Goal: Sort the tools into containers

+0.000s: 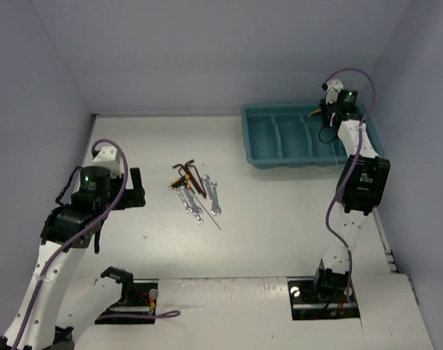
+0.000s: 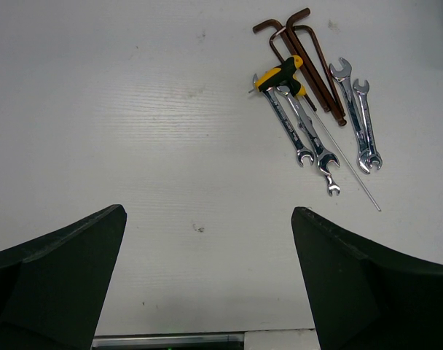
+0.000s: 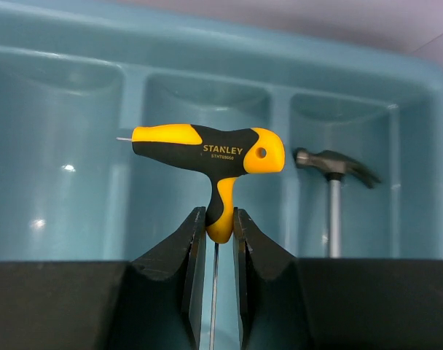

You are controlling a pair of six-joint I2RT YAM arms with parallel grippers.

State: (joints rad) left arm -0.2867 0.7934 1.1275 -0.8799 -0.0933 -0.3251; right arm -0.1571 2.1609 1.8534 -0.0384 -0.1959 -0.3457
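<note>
Right jaws clamped on the yellow-and-black T-handle key (image 3: 207, 149), over the teal tray (image 1: 280, 162) at upper right of the top view. Left jaws wide open above the tabletop (image 2: 134, 109); wrenches (image 2: 309, 138) lie at upper right of its view.

We're looking at a robotics lab cell. Plain lavender walls (image 1: 207, 51) box in a white table (image 1: 280, 219) on three sides. We've got the left arm (image 1: 68, 226) and right arm (image 1: 360, 182) bolted at its near edge, with purple cables (image 1: 327, 215) looped along them and green status lights (image 1: 87, 177) lit. On the table we have staged test props: a teal tray (image 1: 280, 162) and a cluster of hand tools (image 1: 198, 191).
</note>
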